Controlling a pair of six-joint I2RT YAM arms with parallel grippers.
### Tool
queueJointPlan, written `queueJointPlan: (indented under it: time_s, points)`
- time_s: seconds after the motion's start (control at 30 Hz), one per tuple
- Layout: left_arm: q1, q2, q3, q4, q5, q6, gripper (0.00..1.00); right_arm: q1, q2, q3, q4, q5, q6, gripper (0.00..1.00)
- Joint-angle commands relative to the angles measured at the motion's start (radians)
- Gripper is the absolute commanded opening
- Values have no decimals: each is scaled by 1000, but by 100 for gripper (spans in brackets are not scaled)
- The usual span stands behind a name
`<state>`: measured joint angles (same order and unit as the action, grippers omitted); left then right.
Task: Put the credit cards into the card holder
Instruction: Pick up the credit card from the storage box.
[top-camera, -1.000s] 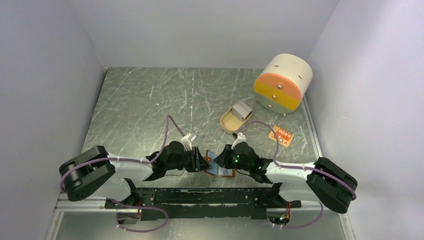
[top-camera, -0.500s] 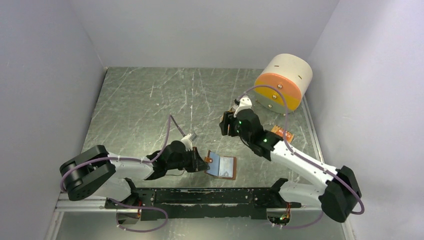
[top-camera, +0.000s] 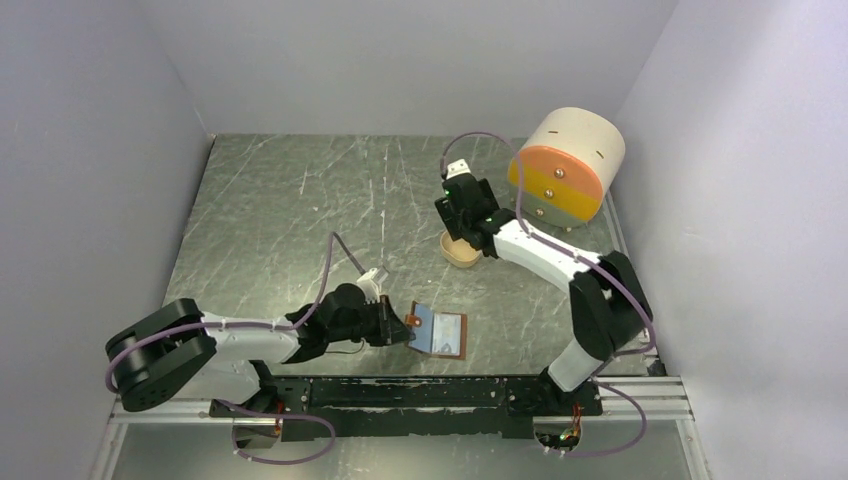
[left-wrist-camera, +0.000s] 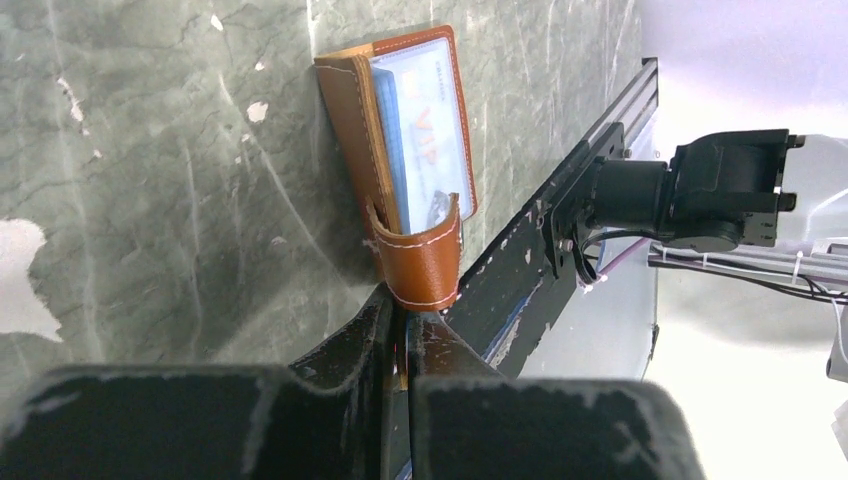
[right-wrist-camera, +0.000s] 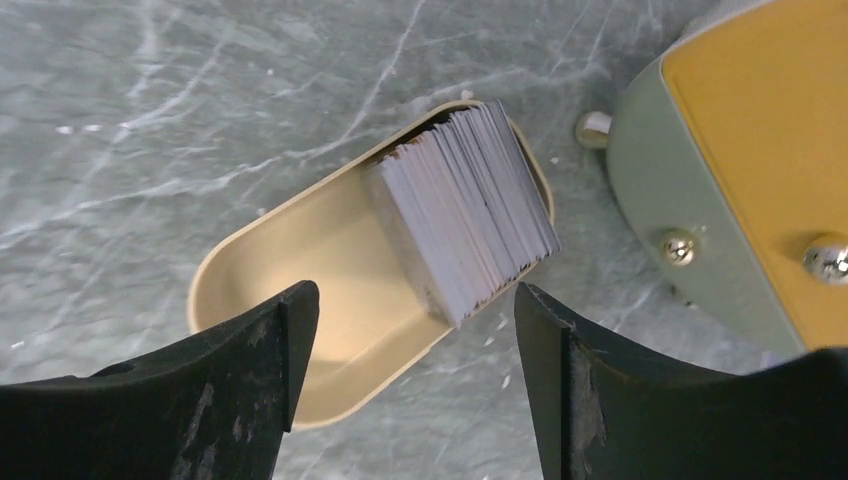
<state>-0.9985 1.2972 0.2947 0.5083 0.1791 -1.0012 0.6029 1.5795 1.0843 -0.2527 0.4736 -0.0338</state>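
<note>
On the left, the left arm lies low along the near edge of the scratched grey-green stone-patterned table. The left gripper is pinched tight on the closing strap of the small brown leather folding card holder. In the left wrist view the black fingers press together with the stitched leather strap caught between them. The card holder is open, with its light blue inside showing, and lies near the front of the table, just beyond the black rail that carries the arm bases. A clear pocket in it shows a pale blue panel printed "VIP".

Further right and well apart from the card holder, the right arm reaches out across the table. The right gripper hangs over the tan oval shallow dish with its jaws spread wide and nothing between them. In the right wrist view, the right gripper frames the dish. The short stack of pale grey-white credit cards stands on edge, leaning, at the dish's far end, untouched.

Just right of the dish stands the big cream-and-orange drum-shaped drawer box, its metal knobs facing the arms.
</note>
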Motion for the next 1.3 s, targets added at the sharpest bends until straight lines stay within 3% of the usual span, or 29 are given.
queueJointPlan:
  time_s: [0.0,0.2,0.6,0.8,1.27]
  points:
    - [1,-47,-31,11,-25,7,9,-10,116,67,-7,87,-162,76]
    - [1,-94,-48,-12,-44,7,9,-12,235,149,-22,180,-241,76]
    - [3,-144,-68,-31,-67,9,9,-14,355,157,13,266,-314,80]
    - [3,-152,-69,-36,-75,5,9,-15,395,169,12,357,-327,74]
    - [3,-142,-67,-28,-73,-2,9,-15,313,174,6,315,-303,62]
